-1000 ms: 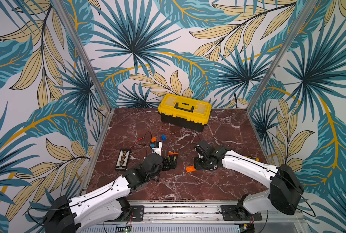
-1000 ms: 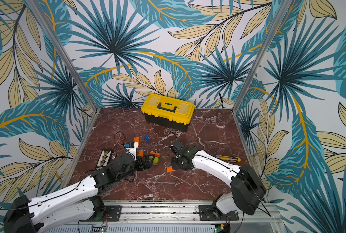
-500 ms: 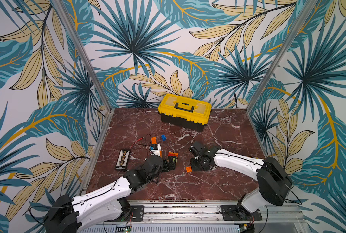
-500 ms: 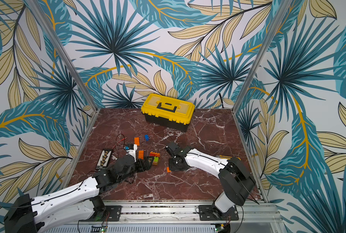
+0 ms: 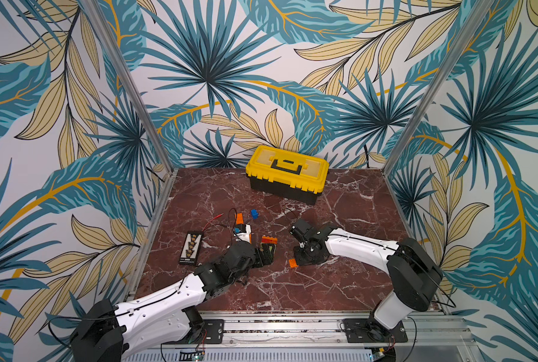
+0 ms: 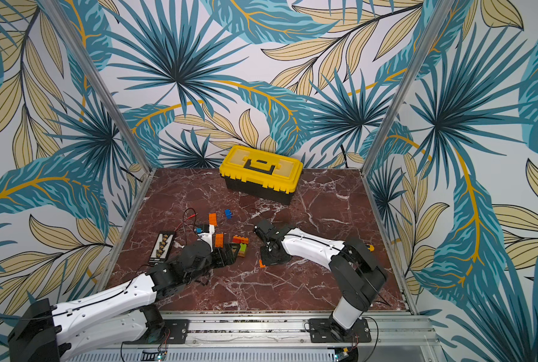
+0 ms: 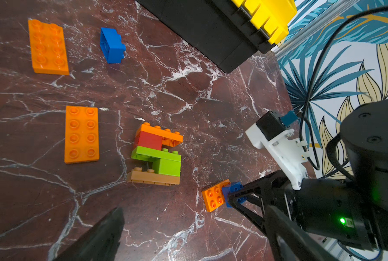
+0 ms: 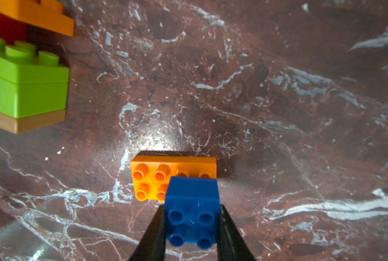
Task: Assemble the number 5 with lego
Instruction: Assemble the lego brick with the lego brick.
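My right gripper is shut on a small blue brick that covers one end of an orange oblong brick lying on the marble. I cannot tell whether the two are pressed together. The same pair shows as the blue brick and the orange brick. To its left stands a stack of orange, red, lime green and tan bricks. My left gripper is open and holds nothing, close in front of that stack. Two orange plates and a second blue brick lie loose.
A big yellow-and-black toolbox stands at the back. A black strip and red and black wires lie at the left. A utility knife lies behind the right arm.
The right arm has swung in, and its wrist has shifted a little left over the orange brick. The orange brick and the left arm have hardly moved.
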Controlling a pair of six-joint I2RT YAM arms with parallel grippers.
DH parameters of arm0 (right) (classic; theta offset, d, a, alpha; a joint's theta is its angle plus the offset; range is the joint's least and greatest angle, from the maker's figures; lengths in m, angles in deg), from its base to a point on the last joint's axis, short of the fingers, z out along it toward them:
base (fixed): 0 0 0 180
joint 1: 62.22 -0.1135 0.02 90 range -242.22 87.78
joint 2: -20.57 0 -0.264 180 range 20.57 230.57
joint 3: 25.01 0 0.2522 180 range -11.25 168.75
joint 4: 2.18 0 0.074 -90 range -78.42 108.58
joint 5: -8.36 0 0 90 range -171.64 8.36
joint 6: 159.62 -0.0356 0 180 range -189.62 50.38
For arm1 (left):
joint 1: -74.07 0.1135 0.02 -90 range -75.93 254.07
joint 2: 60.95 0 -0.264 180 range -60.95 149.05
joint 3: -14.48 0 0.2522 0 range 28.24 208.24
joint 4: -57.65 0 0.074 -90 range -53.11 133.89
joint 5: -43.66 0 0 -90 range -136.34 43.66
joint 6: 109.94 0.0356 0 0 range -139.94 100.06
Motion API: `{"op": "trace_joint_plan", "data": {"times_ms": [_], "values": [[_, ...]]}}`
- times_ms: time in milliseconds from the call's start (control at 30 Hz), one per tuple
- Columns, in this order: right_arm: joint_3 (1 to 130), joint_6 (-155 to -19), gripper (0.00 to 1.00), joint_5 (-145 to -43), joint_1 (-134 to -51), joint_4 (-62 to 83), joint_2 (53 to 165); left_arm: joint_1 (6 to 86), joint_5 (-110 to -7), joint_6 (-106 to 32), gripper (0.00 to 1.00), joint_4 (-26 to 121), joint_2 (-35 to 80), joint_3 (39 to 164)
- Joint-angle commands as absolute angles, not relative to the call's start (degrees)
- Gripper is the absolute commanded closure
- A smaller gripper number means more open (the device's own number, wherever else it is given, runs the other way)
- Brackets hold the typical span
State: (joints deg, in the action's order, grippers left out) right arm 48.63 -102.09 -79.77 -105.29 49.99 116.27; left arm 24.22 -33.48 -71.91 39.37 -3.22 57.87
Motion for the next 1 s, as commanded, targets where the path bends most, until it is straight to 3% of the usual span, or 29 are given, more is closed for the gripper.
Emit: {"op": "trace_joint_plan", "data": {"times_ms": [0, 967], "values": [[48.59, -100.26, 0.71, -80.56, -105.47, 50.67, 118.29, 24.10, -33.24, -71.88, 0.00, 40.55, -2.79, 57.92], [43.00, -102.84, 0.76, -81.71, -105.21, 52.88, 130.19, 24.91, -34.19, -71.52, 0.00, 41.06, -0.99, 58.28]]}}
